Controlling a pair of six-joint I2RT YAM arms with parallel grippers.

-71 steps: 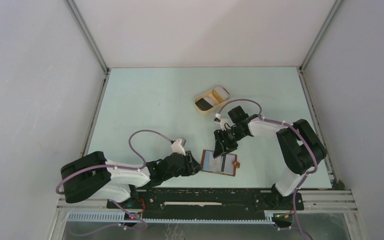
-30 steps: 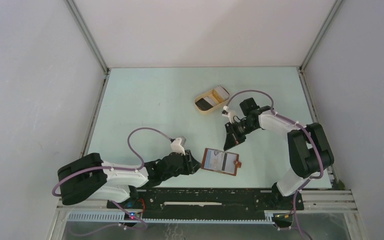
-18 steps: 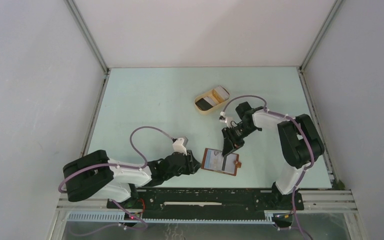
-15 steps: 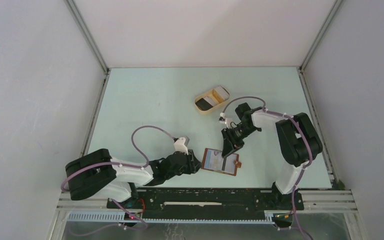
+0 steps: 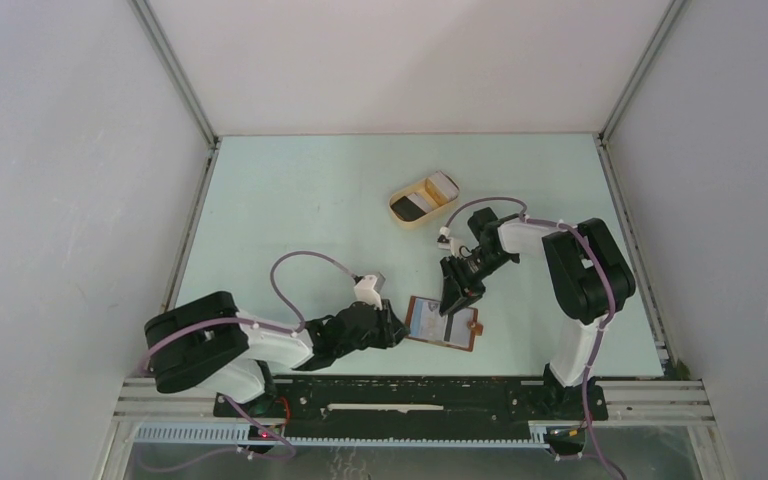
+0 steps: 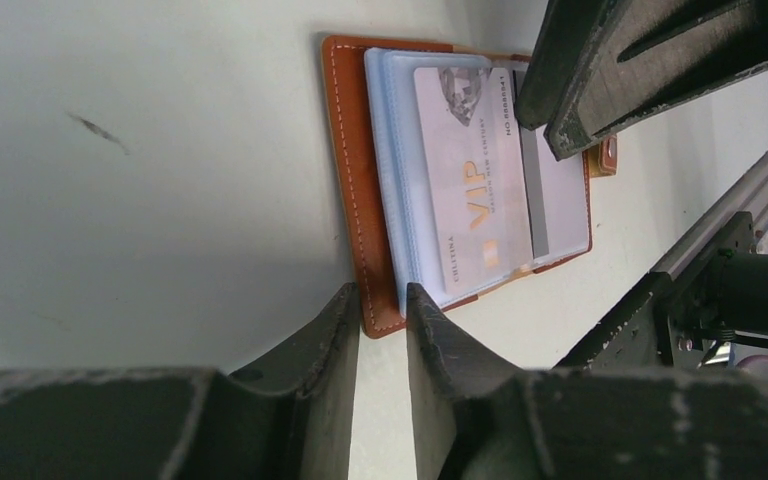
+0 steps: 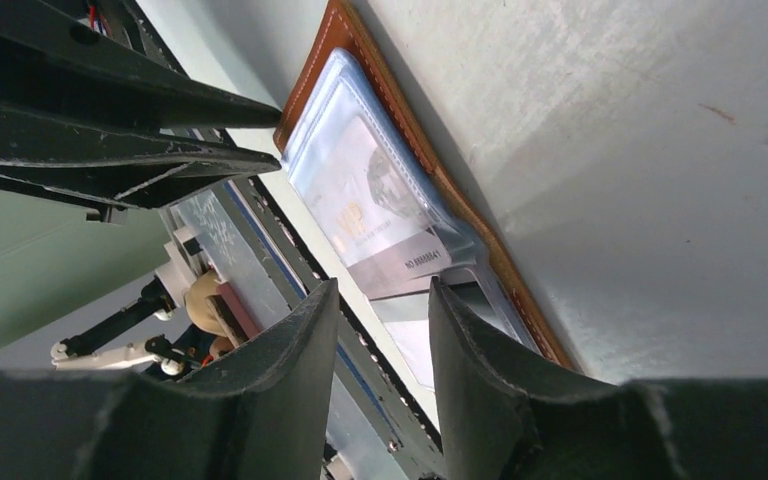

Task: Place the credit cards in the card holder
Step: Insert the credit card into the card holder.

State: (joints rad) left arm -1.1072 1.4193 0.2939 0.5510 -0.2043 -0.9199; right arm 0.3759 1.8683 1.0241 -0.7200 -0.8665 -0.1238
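The card holder (image 5: 443, 322) lies open on the pale green table (image 5: 290, 230), close to the near edge and between the two arms. Its tan inside faces up and its little closing tab (image 5: 476, 327) points to the right. From the left comes the left gripper (image 5: 397, 328), low and almost flat to the table. In its wrist view the fingers (image 6: 340, 330) are drawn in narrow, with the near corner of the reddish-brown leather between them. No gap shows on either side, but the fingers are still closing around the card holder's corner.

Over to the right gripper (image 5: 451, 300), which hangs nose-down above the far side of the open holder. Its jaws stand apart with nothing between them, and through the gap its own camera looks slantwise down at the clear sleeves. A pale card with gold VIP lettering (image 6: 470, 180) lies lengthways on those sleeves, within the leather border. Whether it sits under the plastic or just on top cannot be made out.

Further back, well apart from the holder, sits the beige oval tray (image 5: 430, 212). Two more credit cards are in it, a black one (image 5: 409, 204) at the left end and a pale one (image 5: 441, 183) at the right.
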